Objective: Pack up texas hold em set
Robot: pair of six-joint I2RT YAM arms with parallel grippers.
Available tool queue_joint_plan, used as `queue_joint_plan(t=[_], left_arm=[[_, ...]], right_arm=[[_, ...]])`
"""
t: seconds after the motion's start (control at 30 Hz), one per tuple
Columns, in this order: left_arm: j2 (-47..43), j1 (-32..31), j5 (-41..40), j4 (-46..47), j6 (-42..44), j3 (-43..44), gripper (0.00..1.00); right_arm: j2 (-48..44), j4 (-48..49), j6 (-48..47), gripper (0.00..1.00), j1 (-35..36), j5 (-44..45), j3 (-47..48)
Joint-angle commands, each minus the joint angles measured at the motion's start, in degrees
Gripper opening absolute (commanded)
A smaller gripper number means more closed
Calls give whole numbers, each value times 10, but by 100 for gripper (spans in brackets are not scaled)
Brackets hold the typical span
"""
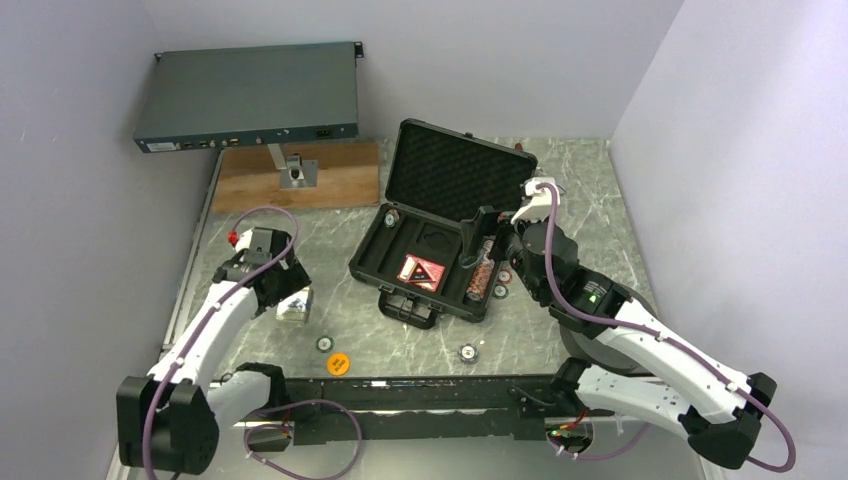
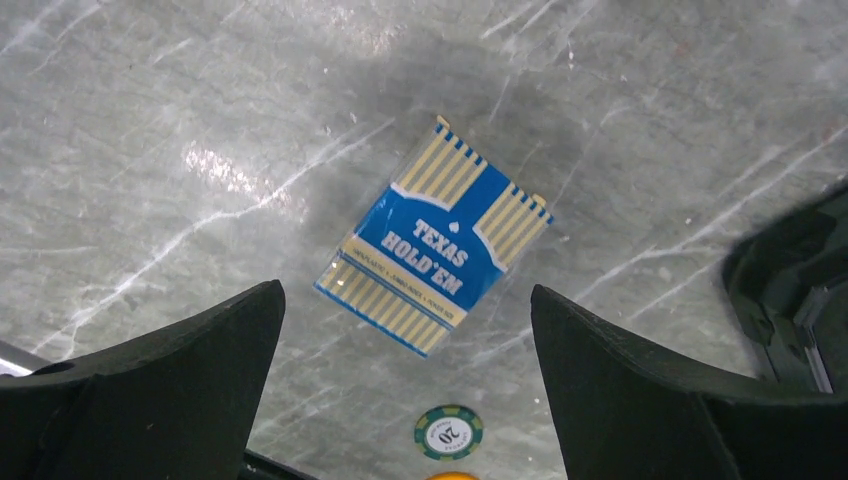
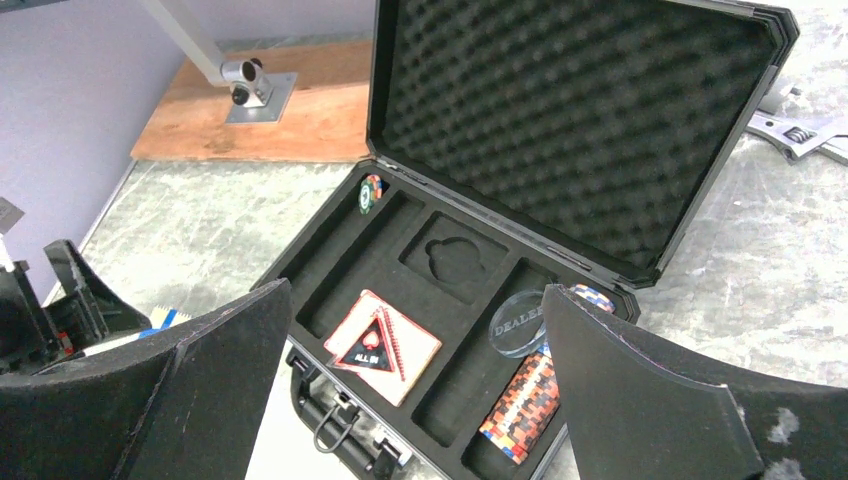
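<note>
The black case [image 1: 372, 262] lies open mid-table with its foam lid [image 1: 455, 170] upright. Inside are a red card deck [image 3: 383, 345], a clear dealer button [image 3: 517, 322], a row of chips [image 3: 522, 405] and one green chip [image 3: 371, 193]. My right gripper [image 1: 480, 235] hovers open over the case's right slot, nothing between its fingers [image 3: 416, 288]. A blue Texas Hold'em deck [image 2: 432, 240] lies flat on the table at the left. My left gripper [image 2: 403, 290] stands open just above it, empty. A green chip [image 2: 449, 431] and an orange disc [image 1: 339, 363] lie nearer the table's front edge.
A grey-blue rack box [image 1: 250, 95] stands on a post over a wooden board [image 1: 300, 175] at the back left. A wrench [image 3: 800, 140] lies behind the lid. Loose chips rest at the front [image 1: 468, 352] and beside the case's right edge [image 1: 507, 277].
</note>
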Motion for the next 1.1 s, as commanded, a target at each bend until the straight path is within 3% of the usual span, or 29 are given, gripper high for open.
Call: queue_joint_plan(t=[0.0,0.2,0.63,0.87,1.07], left_arm=[[34,61,71,85,51,-8,100],[80,137,173,170,68,-39,99],[49,131,293,249,9,-109,94],[43,23,231,226,-21,-81,95],[111,-4,157,161,4,-28,90]], right_arm=[[-14,-1,6,99,0,0,-1],[-20,2,4,100,-1,4,-10],[-15,8,-10,100,-1,12,-12],[-11,9,-9,100,-1,14,-15],[-18,-1,-9,100,-1,17,-15]])
